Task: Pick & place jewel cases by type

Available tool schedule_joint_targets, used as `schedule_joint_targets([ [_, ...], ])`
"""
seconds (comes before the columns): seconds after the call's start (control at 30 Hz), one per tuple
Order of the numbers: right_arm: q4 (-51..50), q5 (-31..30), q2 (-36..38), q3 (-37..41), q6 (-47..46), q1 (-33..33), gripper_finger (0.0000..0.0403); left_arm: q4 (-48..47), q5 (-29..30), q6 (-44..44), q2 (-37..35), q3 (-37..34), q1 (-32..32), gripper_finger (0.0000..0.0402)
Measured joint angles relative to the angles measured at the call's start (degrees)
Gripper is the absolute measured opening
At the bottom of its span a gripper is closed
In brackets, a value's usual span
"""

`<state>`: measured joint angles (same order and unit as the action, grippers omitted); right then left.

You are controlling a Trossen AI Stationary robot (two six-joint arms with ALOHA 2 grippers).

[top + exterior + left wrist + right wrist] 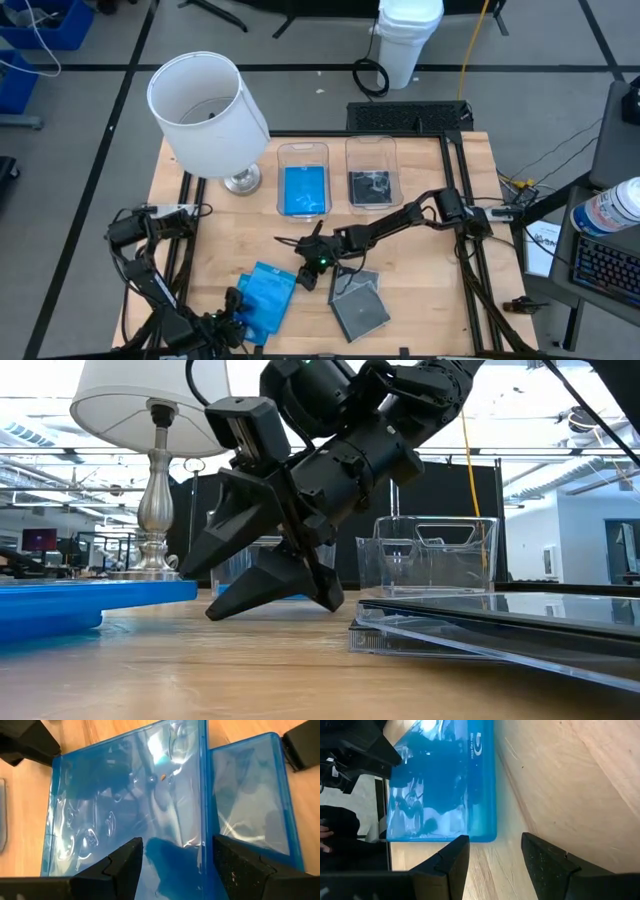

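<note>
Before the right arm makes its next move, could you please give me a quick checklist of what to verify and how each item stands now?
1. Right gripper open: ok, fingers apart in its wrist view.
2. Right gripper empty: ok, bare wood shows between its fingers.
3. Blue jewel cases free to approach: not ok, the left gripper sits open right over them.
4. Clear jewel cases reachable: ok, stacked just beside the right gripper, uncovered.
5. Bin with blue contents has room: cannot tell.
6. Bin with dark contents unobstructed: ok, though the lamp stands near the other bin.
</note>
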<state>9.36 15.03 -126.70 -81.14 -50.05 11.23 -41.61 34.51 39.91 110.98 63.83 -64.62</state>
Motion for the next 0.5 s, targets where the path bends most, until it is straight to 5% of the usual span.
schedule_joint_targets([
  [0.5, 6.7, 4.5, -0.3, 0.1, 0.8, 0.3, 0.0170, 1.5, 1.7, -2.7, 0.0, 0.0, 2.0, 0.0241],
])
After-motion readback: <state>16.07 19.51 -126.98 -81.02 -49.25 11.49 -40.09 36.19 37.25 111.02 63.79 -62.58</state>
